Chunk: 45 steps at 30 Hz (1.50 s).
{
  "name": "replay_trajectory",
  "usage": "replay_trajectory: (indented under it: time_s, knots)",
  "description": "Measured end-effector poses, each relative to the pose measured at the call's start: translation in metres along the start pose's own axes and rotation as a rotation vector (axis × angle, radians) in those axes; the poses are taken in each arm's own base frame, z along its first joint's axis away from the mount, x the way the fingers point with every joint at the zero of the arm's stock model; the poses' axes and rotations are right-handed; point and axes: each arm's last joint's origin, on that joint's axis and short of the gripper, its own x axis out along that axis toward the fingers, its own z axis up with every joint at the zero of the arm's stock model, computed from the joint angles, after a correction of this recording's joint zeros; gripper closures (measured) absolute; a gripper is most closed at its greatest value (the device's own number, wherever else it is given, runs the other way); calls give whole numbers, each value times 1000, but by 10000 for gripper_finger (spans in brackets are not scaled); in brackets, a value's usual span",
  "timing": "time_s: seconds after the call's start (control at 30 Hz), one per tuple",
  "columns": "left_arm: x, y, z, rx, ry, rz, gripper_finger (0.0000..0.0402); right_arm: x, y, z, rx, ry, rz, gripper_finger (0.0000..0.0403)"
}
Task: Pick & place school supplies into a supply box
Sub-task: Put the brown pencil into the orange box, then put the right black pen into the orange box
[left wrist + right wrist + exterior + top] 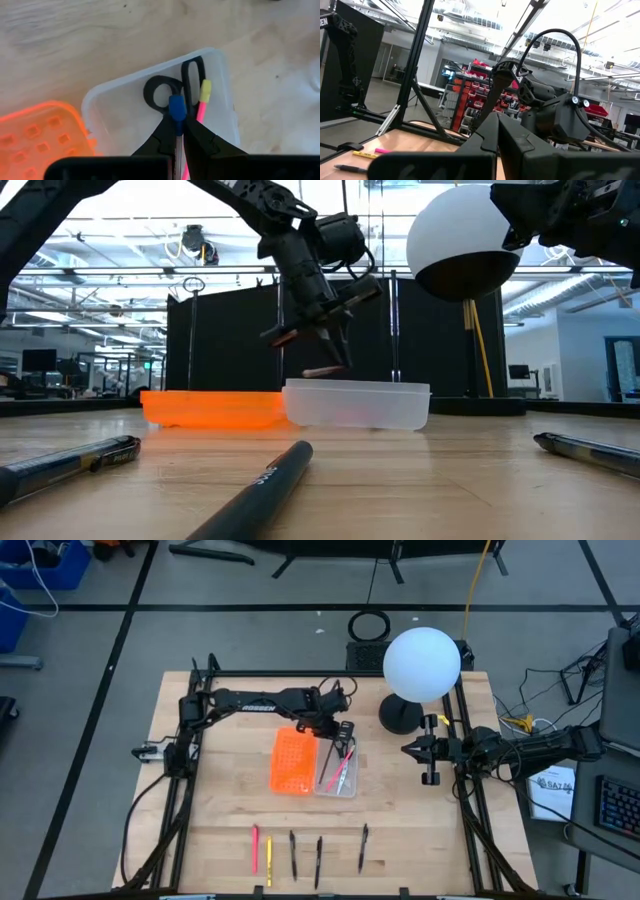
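My left gripper hangs over the far end of the clear supply box and is shut on a pen with a blue end. In the left wrist view the box holds black-handled scissors and a pink pen with a yellow cap. In the low view this gripper stands above the box. A pink pen, a yellow one and three black pens lie by the table's near edge. My right gripper waits, shut, at the table's right. My left gripper pinches the pen between its two fingers. It comes from above, pointing down into the box. The fingers lie crosswise to the pen, and the blue end sticks out past the fingertips. The pen hangs over the scissors' handles. Whether it touches them, I cannot tell.
An orange perforated tray lies against the box's left side. A white globe lamp on a black base stands at the far right of the table. Bare wood separates the box from the row of pens.
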Motion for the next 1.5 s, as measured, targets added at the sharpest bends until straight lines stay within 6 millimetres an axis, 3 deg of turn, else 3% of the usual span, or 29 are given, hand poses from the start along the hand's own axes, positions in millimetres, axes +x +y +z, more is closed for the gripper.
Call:
replay_trajectory:
  time_s: [0.27, 0.67, 1.07, 1.27, 1.37, 1.5]
  knots:
    - [5, 4, -3, -2, -14, 64, 382, 0, 0, 0, 0, 0, 0, 403]
    - [43, 9, -7, -39, 43, 77, 380, 0, 0, 0, 0, 4, 1, 403]
    - [27, 1, -7, -5, 21, 25, 270, 0, 0, -1, 1, 15, 3, 403]
    - [-11, -14, -11, 187, -16, -65, 254, 0, 1, -3, 2, 30, 8, 403]
    - [-50, -24, -20, 417, -76, -113, 256, 0, 1, -3, 2, 30, 8, 403]
    - [-117, -30, -51, 698, -258, 2, 276, 0, 1, -3, 2, 30, 7, 403]
